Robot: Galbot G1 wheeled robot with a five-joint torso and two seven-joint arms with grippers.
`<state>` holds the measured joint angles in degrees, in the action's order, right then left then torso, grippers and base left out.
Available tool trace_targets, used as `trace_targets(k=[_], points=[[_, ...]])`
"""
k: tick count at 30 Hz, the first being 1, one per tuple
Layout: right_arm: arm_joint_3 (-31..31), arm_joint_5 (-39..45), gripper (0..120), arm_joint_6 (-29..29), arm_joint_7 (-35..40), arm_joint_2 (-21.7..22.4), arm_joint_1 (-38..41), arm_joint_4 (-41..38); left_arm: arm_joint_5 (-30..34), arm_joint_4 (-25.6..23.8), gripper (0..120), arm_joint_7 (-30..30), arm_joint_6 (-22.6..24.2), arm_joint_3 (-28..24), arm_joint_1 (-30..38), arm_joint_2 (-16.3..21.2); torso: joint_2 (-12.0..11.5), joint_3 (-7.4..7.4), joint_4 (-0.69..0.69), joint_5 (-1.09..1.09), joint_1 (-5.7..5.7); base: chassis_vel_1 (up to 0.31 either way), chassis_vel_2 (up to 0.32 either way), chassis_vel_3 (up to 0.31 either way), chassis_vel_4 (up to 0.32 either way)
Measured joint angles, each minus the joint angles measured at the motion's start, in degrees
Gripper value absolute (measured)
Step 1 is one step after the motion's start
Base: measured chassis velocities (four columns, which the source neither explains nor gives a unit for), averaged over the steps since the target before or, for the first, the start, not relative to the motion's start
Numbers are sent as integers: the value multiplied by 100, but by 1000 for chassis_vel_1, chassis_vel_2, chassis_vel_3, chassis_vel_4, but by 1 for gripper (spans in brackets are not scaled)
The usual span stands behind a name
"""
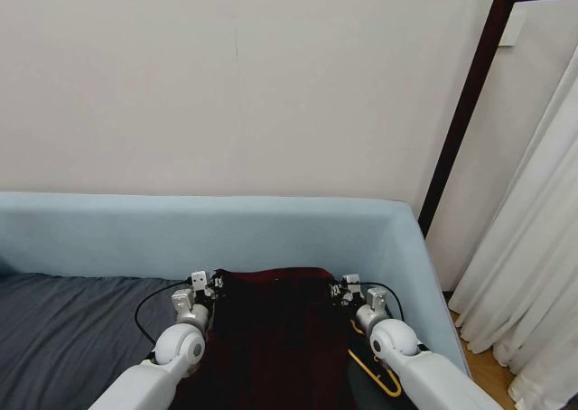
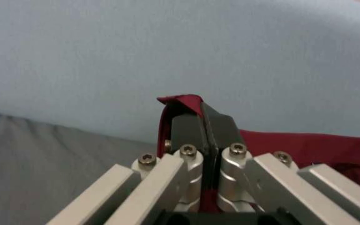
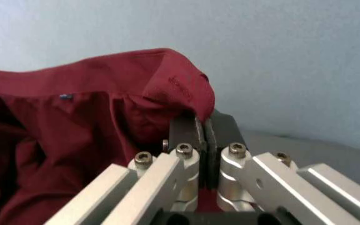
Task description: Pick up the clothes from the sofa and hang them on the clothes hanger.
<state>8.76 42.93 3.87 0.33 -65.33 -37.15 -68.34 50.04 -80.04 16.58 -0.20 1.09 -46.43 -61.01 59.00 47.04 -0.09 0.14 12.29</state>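
Left hand (image 2: pixel 201 120) and right hand (image 3: pixel 203 127), bottom centre, each pinched tight on one upper corner of dark red shirt (image 1: pixel 271 333), spread between them over sofa (image 1: pixel 108 238). Cloth looks soft, light, limp; corner holds suit it.

The pale blue sofa backrest (image 1: pixel 226 234) walls off the front and its side arm (image 1: pixel 411 265) the right, leaving open air above, with a dark rack post (image 1: pixel 465 112) and curtain (image 1: pixel 533 274) standing farther right.
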Motion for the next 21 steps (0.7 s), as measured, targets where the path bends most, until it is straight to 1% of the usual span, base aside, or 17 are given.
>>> trace_targets(k=[1, 2, 3, 8, 9, 11, 12, 13, 14, 15, 16, 17, 18, 21], points=[[16, -55, 4, -13, -32, 1, -1, 42, -22, 27, 0, -5, -6, -12, 0, -37, 0, 0, 0, 1, 0, 0, 0, 0, 0], [16, -55, 4, -13, -32, 1, -1, 42, -22, 27, 0, -5, -6, -12, 0, -37, 0, 0, 0, 1, 0, 0, 0, 0, 0], [24, -110, 8, -30, -73, 8, -12, 71, -39, 47, 0, -6, -7, -25, 0, -70, 0, 0, 0, 1, 0, 0, 0, 0, 0], [-6, -359, 29, -205, -122, 66, -137, 149, -114, 93, 0, 6, -16, -54, -11, -254, 0, 0, 0, 1, 0, 0, 0, 0, 0], [-6, -359, 29, -205, -122, 66, -137, 149, -114, 93, 0, 6, -16, -54, -11, -254, 0, 0, 0, 1, 0, 0, 0, 0, 0], [-17, -377, 41, -220, -169, 163, -196, 87, -120, 104, 0, 14, -16, -54, 10, -270, 0, 0, 0, 2, 0, 0, 0, 0, 0], [-17, -389, 44, -220, -208, 211, -215, 49, -120, 107, 0, 14, -17, -55, 21, -266, 0, 0, 0, 1, 0, 0, 0, 0, 0], [-17, -389, 44, -220, -208, 211, -215, 49, -120, 107, 0, 14, -17, -55, 21, -266, 0, 0, 0, 1, 0, 0, 0, 0, 0], [-18, -399, 47, -221, -229, 254, -232, 15, -120, 112, 0, 15, -16, -56, 30, -256, 0, 0, 0, 1, 0, 0, 0, 0, 0], [-13, -407, 54, -232, -239, 297, -252, -10, -120, 118, 0, 15, -16, -46, 38, -242, 0, 0, 0, 1, 0, 0, 0, 0, 0], [-11, -410, 58, -239, -240, 309, -259, -17, -120, 118, 0, 16, -16, -41, 39, -239, 0, 0, 0, 1, 0, 0, 0, 0, 0], [-11, -410, 58, -239, -240, 309, -259, -17, -120, 118, 0, 16, -16, -41, 39, -239, 0, 0, 0, 1, 0, 0, 0, 0, 0], [-8, -421, 61, -248, -240, 329, -271, -29, -120, 118, 0, 16, -16, -29, 39, -232, 0, 0, 0, 1, 0, 0, 0, 0, 0], [-22, -465, 77, -178, -114, 438, -364, -169, -117, 38, 0, 13, -16, 56, -23, -179, 0, 0, 2, 2, 0, 0, 0, 0, 0]])
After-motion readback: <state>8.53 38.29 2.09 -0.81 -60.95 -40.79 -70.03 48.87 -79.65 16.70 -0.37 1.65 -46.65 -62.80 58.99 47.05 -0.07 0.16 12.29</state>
